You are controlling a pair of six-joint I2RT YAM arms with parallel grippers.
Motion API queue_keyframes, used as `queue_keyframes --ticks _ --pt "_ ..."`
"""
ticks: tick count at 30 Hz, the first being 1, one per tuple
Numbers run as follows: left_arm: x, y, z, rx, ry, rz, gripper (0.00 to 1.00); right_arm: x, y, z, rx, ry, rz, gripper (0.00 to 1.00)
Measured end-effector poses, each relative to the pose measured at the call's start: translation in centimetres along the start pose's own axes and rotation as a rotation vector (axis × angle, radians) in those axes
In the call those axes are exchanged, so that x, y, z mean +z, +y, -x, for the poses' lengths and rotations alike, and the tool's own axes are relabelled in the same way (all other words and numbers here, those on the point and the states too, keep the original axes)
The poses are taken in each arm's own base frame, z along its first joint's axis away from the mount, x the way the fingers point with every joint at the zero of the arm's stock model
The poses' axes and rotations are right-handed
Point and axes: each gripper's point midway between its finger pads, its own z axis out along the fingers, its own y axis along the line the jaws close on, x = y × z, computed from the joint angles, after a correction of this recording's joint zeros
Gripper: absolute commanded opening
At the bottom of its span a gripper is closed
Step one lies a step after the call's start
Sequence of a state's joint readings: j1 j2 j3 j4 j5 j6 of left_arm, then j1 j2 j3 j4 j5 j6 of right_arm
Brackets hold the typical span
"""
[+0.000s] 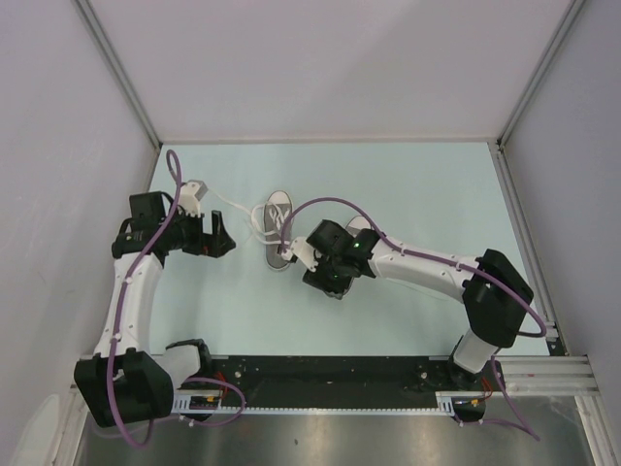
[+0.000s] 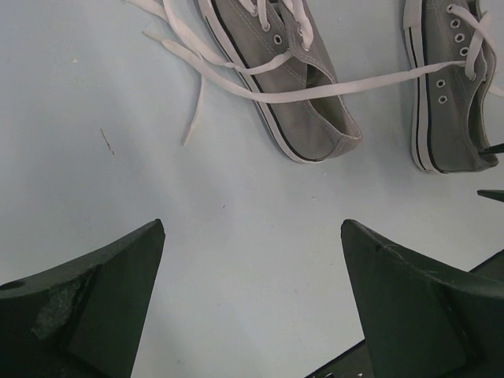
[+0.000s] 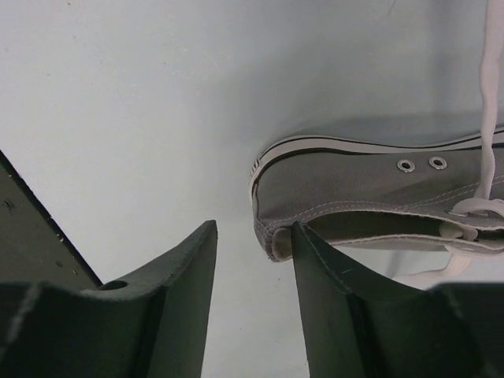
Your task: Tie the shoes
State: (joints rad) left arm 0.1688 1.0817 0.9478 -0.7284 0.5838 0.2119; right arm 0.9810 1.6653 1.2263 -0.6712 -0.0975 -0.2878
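Nothing is tied yet. Both shoes [image 2: 307, 102] lie with their white laces [image 2: 236, 83] trailing loose across the worktop [image 2: 94, 157]. The left claw [image 2: 252, 228] hangs spread wide and empty, the pair just ahead of it. The right claw [image 3: 253, 228] is partly open with one shoe's heel between its fingers; one finger is inside the shoe's opening. Both knots are yet to be made.

Two grey shoes [image 1: 277, 233] lie toes-up at the centre of the frame on a pale table [image 1: 417, 184]. White laces [image 1: 233, 206] trail toward the upper left. The right gripper [image 1: 328, 277] covers most of one shoe. The left gripper [image 1: 215, 241] sits left of them, jaws apart.
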Motion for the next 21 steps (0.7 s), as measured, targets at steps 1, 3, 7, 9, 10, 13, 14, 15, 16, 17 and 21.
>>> queue_keyframes --ticks 1,3,7,9,10,13,14,15,16,17,21 --pt "0.0 0.0 0.0 0.000 -0.001 0.000 1.00 0.0 0.0 -0.1 0.001 0.007 -0.002 0.32" --pt "0.0 0.0 0.2 0.001 -0.001 -0.001 1.00 0.2 -0.3 -0.4 0.001 0.021 -0.013 0.21" --pt "0.0 0.0 0.4 0.002 -0.003 -0.004 1.00 0.2 -0.7 -0.5 -0.003 0.028 -0.027 0.00" --pt "-0.1 0.0 0.7 0.009 -0.007 -0.003 1.00 0.2 -0.8 -0.5 -0.021 0.030 -0.024 0.00" --pt "-0.1 0.1 0.8 0.014 -0.011 -0.002 1.00 0.2 -0.7 -0.5 -0.030 0.032 -0.021 0.00" --pt "-0.2 -0.1 0.9 0.033 -0.012 -0.012 0.99 0.0 -0.5 -0.7 -0.067 0.039 0.004 0.00" --pt "-0.3 -0.3 0.9 0.039 -0.009 -0.021 1.00 -0.1 -0.2 -1.0 -0.083 0.046 0.020 0.00" --pt "-0.3 -0.3 0.9 0.046 -0.008 -0.024 0.99 -0.1 -0.1 -1.1 -0.091 0.050 0.028 0.00" --pt "-0.4 -0.4 0.8 0.058 -0.005 -0.029 1.00 -0.3 0.1 -1.3 -0.103 0.055 0.042 0.00" --pt "-0.4 -0.4 0.8 0.067 -0.003 -0.030 1.00 -0.4 0.3 -1.6 -0.117 0.064 0.058 0.00" --pt "-0.4 -0.2 0.6 0.107 0.007 -0.030 1.00 -1.2 0.4 -2.5 -0.135 0.086 0.097 0.22"
